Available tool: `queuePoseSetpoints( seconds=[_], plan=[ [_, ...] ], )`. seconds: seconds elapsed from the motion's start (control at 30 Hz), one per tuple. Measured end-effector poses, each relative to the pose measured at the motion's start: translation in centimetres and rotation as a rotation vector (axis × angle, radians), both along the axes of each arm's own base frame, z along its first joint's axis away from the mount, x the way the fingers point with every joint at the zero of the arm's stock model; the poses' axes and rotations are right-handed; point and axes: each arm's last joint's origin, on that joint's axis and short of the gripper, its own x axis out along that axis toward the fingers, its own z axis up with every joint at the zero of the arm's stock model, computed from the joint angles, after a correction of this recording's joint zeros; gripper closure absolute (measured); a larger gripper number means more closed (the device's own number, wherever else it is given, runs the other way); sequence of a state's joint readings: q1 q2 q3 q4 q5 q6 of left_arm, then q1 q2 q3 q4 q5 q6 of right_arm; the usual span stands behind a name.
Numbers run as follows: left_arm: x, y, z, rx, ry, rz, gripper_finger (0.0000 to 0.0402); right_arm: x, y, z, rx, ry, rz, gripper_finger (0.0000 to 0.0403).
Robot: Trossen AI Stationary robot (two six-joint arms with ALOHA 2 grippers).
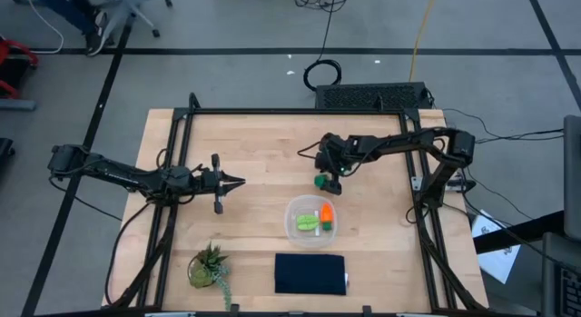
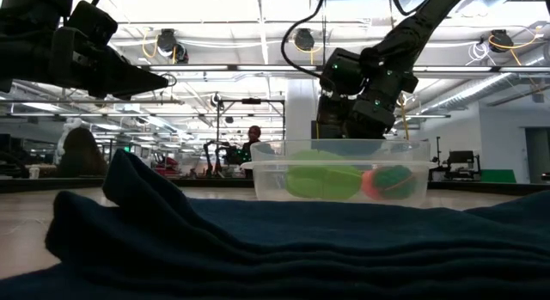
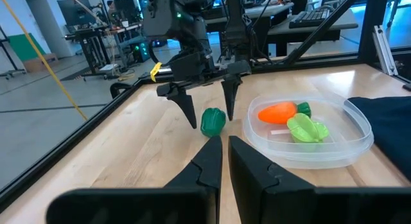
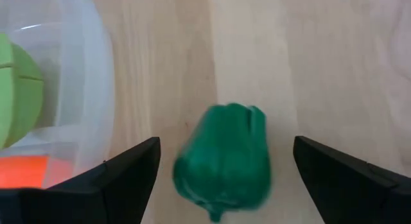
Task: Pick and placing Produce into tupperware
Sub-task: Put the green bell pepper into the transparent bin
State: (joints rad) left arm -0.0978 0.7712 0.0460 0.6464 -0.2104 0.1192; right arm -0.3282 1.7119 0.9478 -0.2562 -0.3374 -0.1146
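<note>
The dark green round piece [image 4: 225,161] lies on the wooden table just beyond the tupperware's far side [image 1: 320,182]. My right gripper [image 4: 226,144] is open and hangs over it pointing down, one finger on either side, with a gap on each. The clear tupperware [image 1: 311,235] holds the orange carrot [image 1: 326,212] and the light green leafy piece [image 1: 307,222]. My left gripper [image 1: 238,181] is shut and waits above the table's left half, pointing toward the right arm.
A dark navy cloth [image 1: 310,273] lies by the near edge, just in front of the tupperware. The spiky potted plant [image 1: 207,265] stands at the near left. A black frame [image 1: 272,111] borders the table. Bare wood lies between the two grippers.
</note>
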Motion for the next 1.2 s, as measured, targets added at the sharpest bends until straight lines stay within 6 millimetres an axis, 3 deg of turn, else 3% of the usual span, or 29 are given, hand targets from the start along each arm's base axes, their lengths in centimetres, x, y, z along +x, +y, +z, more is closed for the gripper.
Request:
queuePoseSetpoints(
  seconds=[0.47,0.97,1.2],
  plan=[
    [0.0,0.0,0.0,-0.001,0.0,0.0,0.0371,0.3,0.9,0.0,0.007,0.001,0.016,0.0108],
    [0.0,0.0,0.0,-0.009,-0.001,0.001,0.0371,0.5,1.5,0.0,0.006,-0.003,0.036,0.0191],
    [0.0,0.0,0.0,-0.012,-0.001,0.001,0.0371,0.5,1.4,0.1,0.005,-0.007,0.035,0.0197]
  ],
)
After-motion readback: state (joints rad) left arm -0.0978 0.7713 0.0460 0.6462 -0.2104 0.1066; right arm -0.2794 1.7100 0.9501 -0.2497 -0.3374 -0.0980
